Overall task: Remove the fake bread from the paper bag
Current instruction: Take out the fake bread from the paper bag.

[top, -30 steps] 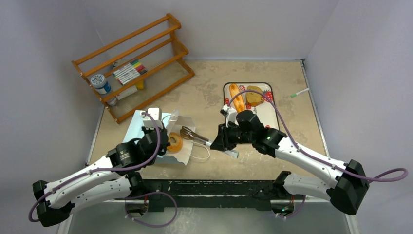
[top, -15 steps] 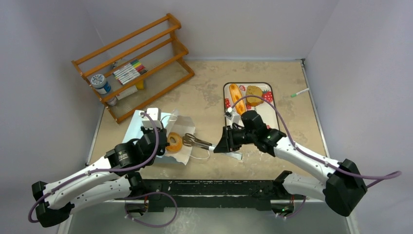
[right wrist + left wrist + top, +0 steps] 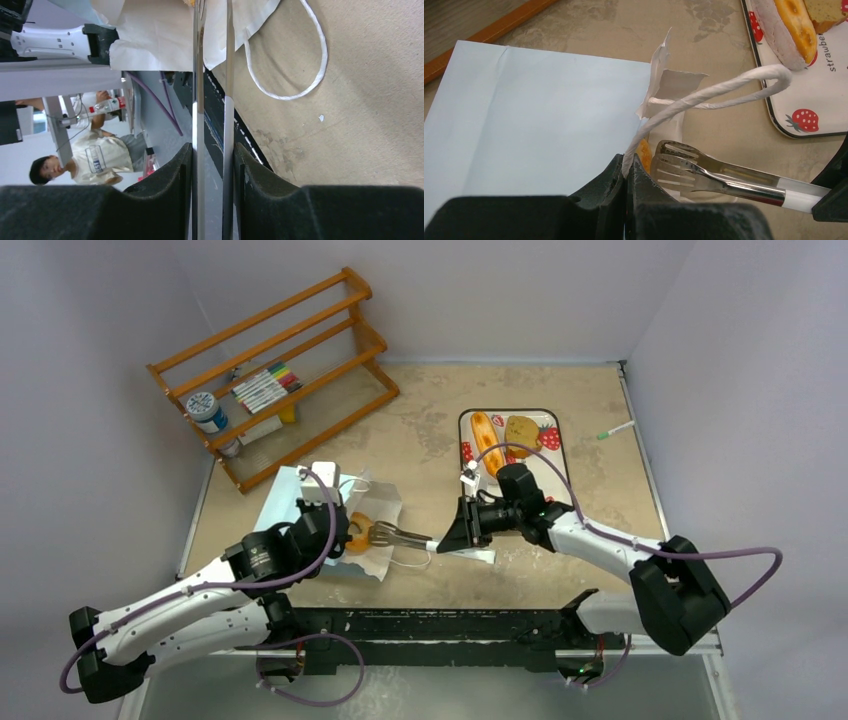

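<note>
The light blue paper bag point(image 3: 285, 502) point(image 3: 539, 120) lies flat on the table at the left, its white mouth facing right. My left gripper point(image 3: 338, 527) point(image 3: 625, 167) is shut on the bag's white string handle point(image 3: 714, 90). An orange ring donut point(image 3: 357, 535) point(image 3: 643, 150) of the fake bread shows at the mouth. My right gripper point(image 3: 452, 537) point(image 3: 212, 150) is shut on metal tongs point(image 3: 395, 535) point(image 3: 704, 172) point(image 3: 212, 75), whose slotted tips sit right beside the donut. A long loaf point(image 3: 487, 440) point(image 3: 791, 20) and a brown slice point(image 3: 522, 432) lie on the strawberry-print tray point(image 3: 462, 425) point(image 3: 824, 65).
A wooden rack point(image 3: 290, 370) with markers and a jar point(image 3: 205, 410) stands at the back left. A green-tipped pen point(image 3: 617, 429) lies at the right edge. The bag's second string handle point(image 3: 410, 558) point(image 3: 300, 75) loops on the table under the tongs.
My right arm has turned the tongs and lowered them a little, keeping their tips by the donut. The left gripper and the handle shifted slightly; the donut is now partly covered.
</note>
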`<state>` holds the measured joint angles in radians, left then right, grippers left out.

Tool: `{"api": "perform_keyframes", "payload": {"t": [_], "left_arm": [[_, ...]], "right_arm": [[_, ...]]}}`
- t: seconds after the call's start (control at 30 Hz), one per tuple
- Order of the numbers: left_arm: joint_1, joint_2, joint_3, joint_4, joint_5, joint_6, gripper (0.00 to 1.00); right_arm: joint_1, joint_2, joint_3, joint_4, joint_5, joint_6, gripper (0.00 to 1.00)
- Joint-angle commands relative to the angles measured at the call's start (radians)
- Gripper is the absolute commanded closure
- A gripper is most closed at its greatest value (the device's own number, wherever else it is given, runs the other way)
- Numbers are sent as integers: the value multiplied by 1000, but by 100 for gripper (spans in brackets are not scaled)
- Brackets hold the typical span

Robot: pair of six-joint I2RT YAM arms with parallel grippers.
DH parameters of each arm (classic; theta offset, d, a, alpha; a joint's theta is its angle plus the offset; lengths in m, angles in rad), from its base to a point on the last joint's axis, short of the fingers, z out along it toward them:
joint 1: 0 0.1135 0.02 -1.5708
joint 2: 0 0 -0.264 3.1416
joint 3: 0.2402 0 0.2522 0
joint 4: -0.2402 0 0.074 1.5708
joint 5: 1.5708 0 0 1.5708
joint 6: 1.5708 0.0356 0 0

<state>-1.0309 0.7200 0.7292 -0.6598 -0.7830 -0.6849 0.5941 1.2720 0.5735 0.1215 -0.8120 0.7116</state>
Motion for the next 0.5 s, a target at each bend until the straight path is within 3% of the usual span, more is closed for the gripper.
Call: {"api": "perform_keyframes", "payload": {"t": [0.0,0.47], "left_arm": [[-3,14,41,43,9,39,100],[-3,25,41,54,19,49,100]], "right_arm": [[-24,31,-8,111,-117,38,66],[-71,88,-20,109,-156,37,63]]}}
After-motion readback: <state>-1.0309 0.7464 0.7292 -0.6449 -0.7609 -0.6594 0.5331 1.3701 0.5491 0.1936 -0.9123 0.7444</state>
